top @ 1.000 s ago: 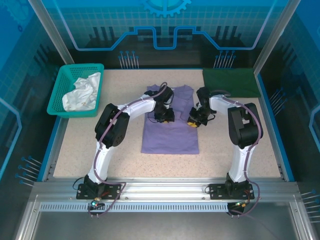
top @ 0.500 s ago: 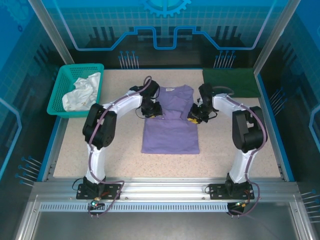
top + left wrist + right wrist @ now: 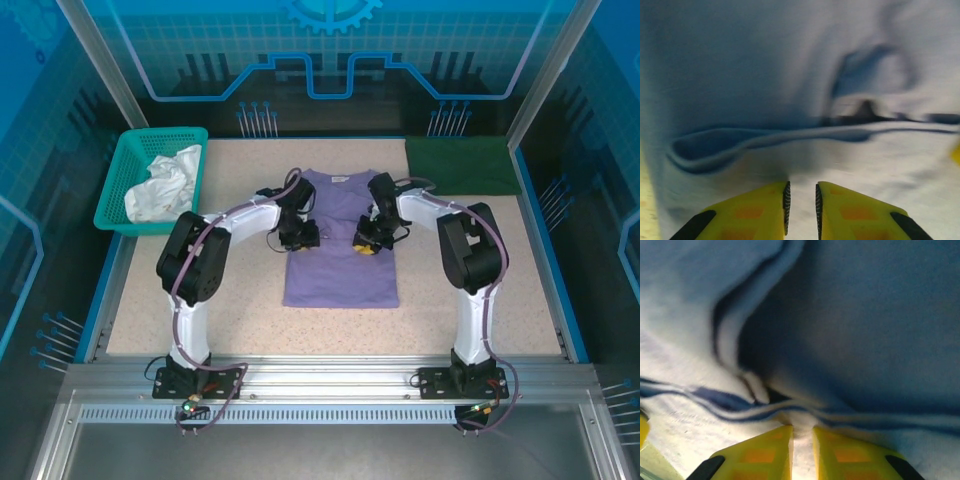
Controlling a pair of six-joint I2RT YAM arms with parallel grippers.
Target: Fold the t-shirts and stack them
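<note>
The lavender t-shirt (image 3: 340,272) lies flat in the middle of the table, neck towards the back. My left gripper (image 3: 300,237) is low over its left side and my right gripper (image 3: 366,243) over its right side, both near chest height. In the left wrist view the yellow fingers (image 3: 765,210) stand a narrow slit apart with lavender cloth (image 3: 790,75) in the slit. In the right wrist view the gripper (image 3: 802,428) stands slightly open over a bunched fold of the cloth (image 3: 865,315). A dark green t-shirt (image 3: 462,165) lies folded at the back right.
A teal mesh basket (image 3: 112,178) stands at the back left with a crumpled white cloth (image 3: 165,185) in it. Bare speckled tabletop (image 3: 200,320) runs along the front and both sides of the lavender shirt. Blue walls close in the table.
Both grippers moved a little to the left over the shirt's chest. The shirt's upper part is now partly hidden by the arms.
</note>
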